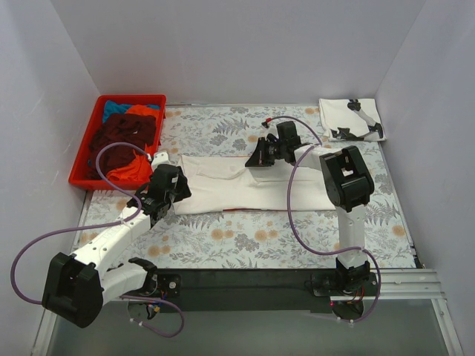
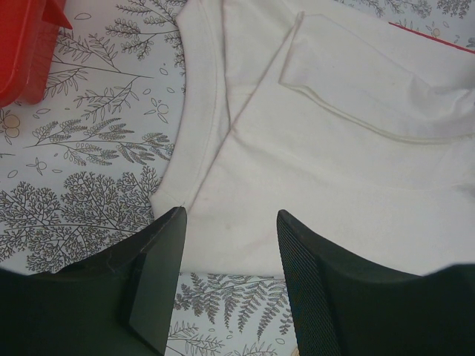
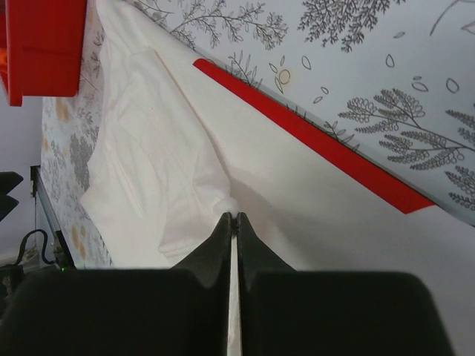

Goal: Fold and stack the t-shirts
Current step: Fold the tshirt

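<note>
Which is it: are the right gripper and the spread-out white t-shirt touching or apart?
Touching. The right wrist view shows the right gripper with its shut tips pinching a small bump of the white t-shirt.

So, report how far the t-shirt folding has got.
Done: one folded printed tee at the far right corner. In hand: the white t-shirt, partly folded mid-table, right gripper shut on its edge, left gripper open at its end. Left: coloured tees heaped in the crate.

On the leaf-patterned table (image 1: 245, 241) a white t-shirt (image 1: 223, 189) is spread at the middle, a red crate (image 1: 83, 165) is set far left, and a folded printed t-shirt (image 1: 349, 119) far right.
</note>
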`<state>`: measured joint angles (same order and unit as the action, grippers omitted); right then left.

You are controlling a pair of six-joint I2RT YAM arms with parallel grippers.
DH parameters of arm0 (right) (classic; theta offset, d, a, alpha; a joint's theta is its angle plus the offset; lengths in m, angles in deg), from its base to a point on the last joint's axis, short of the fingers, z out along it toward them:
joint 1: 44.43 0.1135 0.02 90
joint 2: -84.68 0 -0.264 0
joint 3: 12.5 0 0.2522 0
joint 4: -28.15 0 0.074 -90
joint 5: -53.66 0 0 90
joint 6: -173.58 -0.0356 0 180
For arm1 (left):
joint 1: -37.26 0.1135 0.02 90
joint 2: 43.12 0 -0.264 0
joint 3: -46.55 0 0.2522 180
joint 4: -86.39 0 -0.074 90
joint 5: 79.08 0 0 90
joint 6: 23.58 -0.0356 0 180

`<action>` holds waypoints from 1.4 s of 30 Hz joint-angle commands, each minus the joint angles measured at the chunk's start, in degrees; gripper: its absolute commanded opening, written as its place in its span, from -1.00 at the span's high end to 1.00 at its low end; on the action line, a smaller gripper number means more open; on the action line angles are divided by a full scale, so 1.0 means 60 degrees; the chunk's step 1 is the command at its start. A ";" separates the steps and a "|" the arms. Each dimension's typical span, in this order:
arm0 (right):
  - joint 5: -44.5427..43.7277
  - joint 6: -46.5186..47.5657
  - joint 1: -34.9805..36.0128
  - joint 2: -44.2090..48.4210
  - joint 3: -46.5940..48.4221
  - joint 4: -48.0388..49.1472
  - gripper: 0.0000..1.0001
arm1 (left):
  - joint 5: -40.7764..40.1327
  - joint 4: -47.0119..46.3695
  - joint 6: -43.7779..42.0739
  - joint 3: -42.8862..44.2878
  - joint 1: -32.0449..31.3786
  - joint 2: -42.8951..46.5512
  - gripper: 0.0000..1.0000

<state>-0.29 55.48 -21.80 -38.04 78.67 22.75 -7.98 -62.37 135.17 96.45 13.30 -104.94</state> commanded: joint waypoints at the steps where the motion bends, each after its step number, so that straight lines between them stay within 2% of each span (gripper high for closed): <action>1: 0.0217 0.0274 0.0066 -0.0201 0.0531 0.0291 0.97 | -0.0103 -0.0202 -0.0135 0.0026 0.0024 0.0050 -0.01; 8: 0.0012 0.0362 0.0066 -0.0392 0.0619 0.0233 0.94 | -0.0132 -0.0188 -0.0150 0.0026 0.0010 -0.0067 -0.01; 14: -0.0514 0.1033 0.0051 -0.0232 0.0839 -0.0557 0.67 | -0.0278 -0.0115 -0.0018 0.0026 0.0024 -0.0214 -0.01; 18: -0.1697 0.1823 -0.0066 0.0907 0.0606 -0.1378 0.36 | -0.0366 0.0090 0.0143 0.0129 0.0010 -0.0462 -0.01; 26: -0.4101 0.2646 -0.1134 0.4172 -0.2072 -0.2608 0.10 | -0.0162 0.0997 0.1254 0.0553 0.0010 -0.1677 0.08; 32: -0.5289 0.2968 -0.2204 0.5860 -0.3876 -0.3385 -0.04 | 0.0029 0.1409 0.1871 0.1373 0.0025 -0.2644 0.14; 36: -0.5423 0.2838 -0.2848 0.6302 -0.4565 -0.3649 -0.06 | 0.0292 0.1409 0.2076 0.1886 0.0025 -0.3258 0.17; 42: -0.5043 0.2574 -0.2981 0.6039 -0.5078 -0.4131 -0.06 | 0.0249 0.1453 0.2194 0.2574 0.0010 -0.4780 0.18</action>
<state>-31.26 71.48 -39.68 -1.69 48.72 0.21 -6.25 -54.55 147.19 109.59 13.30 -130.45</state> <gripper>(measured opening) 0.526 0.414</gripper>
